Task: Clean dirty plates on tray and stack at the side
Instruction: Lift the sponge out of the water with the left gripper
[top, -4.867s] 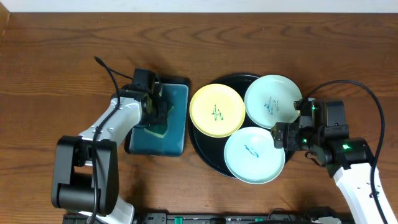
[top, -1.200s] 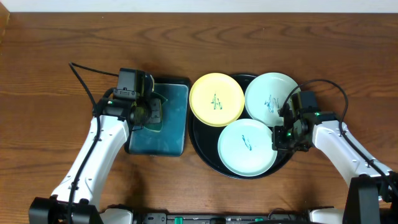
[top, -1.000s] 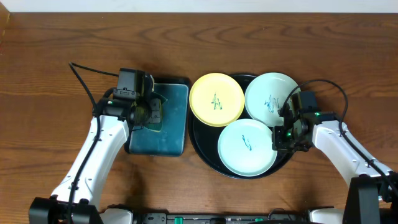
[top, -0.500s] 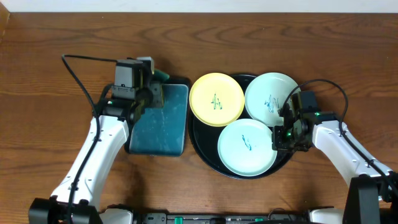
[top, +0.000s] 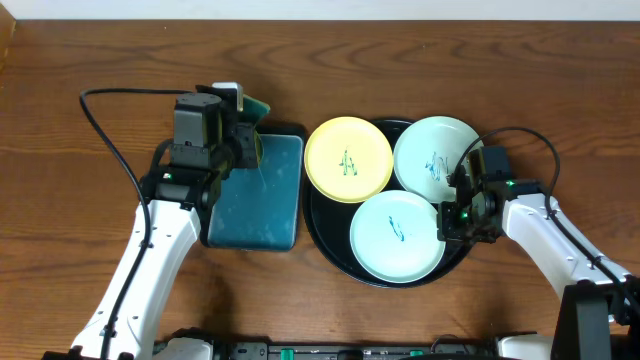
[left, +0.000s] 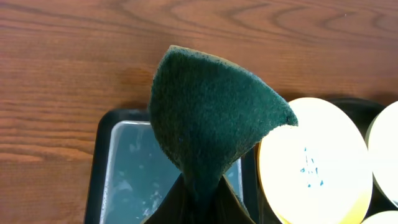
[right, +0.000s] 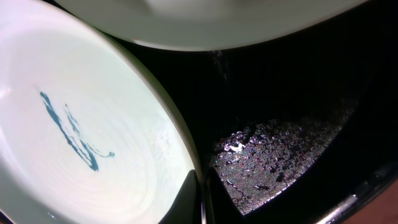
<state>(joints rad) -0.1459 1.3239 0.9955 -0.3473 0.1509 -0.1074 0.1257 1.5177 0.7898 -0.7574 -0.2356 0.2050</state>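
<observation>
- the left gripper (left: 198, 208) is clamped on the lower edge of a dark green scouring sponge (left: 211, 124), held up over the back of the rectangular teal tray (top: 255, 215). the sponge bows into a loose cone, so we judge it light and floppy.
- the pale yellow round plate (top: 348, 160) lies at the left of the large round black tray (top: 330, 230). its left edge seems to ride over the tray's raised rim, and a green scribble marks its centre.
- the near pale mint-blue plate (top: 397, 238) sits at the front of the black tray, close against the other two, with a blue scribble in its middle.
- the far pale mint-blue plate (top: 435, 158) sits at the back right, also scribbled in blue-green.
- we judge all three plates stiff, light and glossy. the tray floor shows wet-looking beads in the right wrist view, so we expect them to slide easily.
- the upturned lip at the edge is the place to pinch. the flat centre offers no hold.
- the right gripper (right: 200, 198) is closed on the right rim of the near mint-blue plate, one finger on each side of the lip.
</observation>
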